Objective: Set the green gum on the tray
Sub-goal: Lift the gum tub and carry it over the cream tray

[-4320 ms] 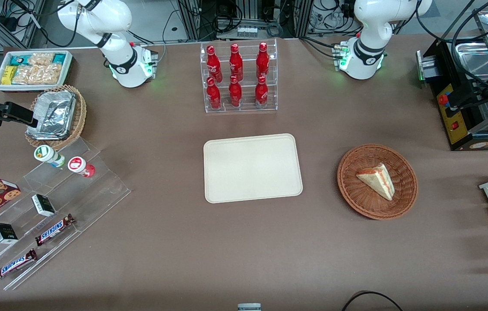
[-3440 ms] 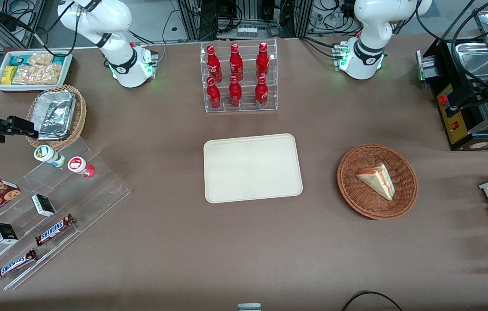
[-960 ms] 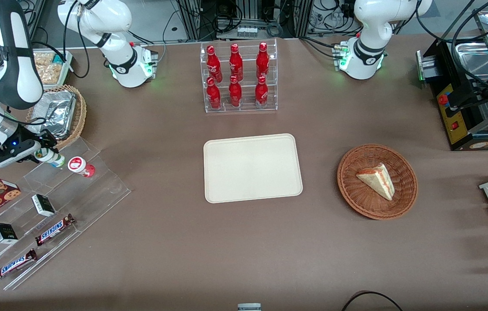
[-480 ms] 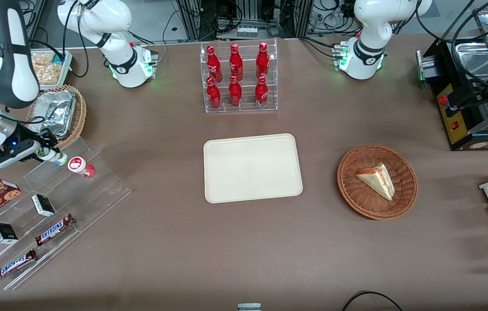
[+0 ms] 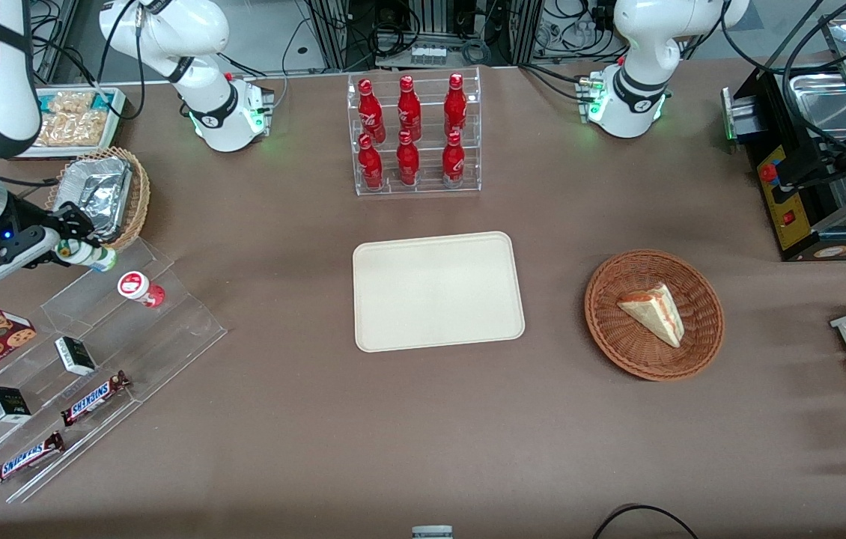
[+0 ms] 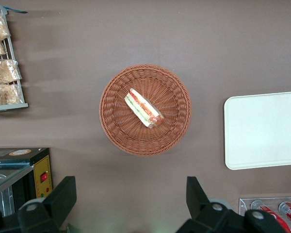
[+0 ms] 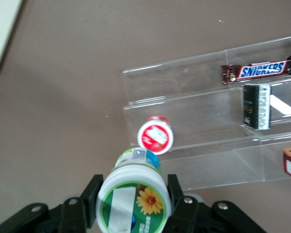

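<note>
Pincer [image 7: 132,194] clenched on small white cylindrical green gum canister [image 7: 134,191], fingers pressing opposite sides just under lid; canister lifted clear above clear acrylic stepped rack [image 5: 105,329], toward working arm's end of tabletop [image 5: 303,419]. Likely light, rigid plastic, smooth sides, may slip; side grip below lid suits. Red-lidded twin canister [image 5: 140,288] stands near on rack. Large flat cream-beige rectangular tray [image 5: 438,290] well apart, low rim, bare; open tabletop between.
</note>
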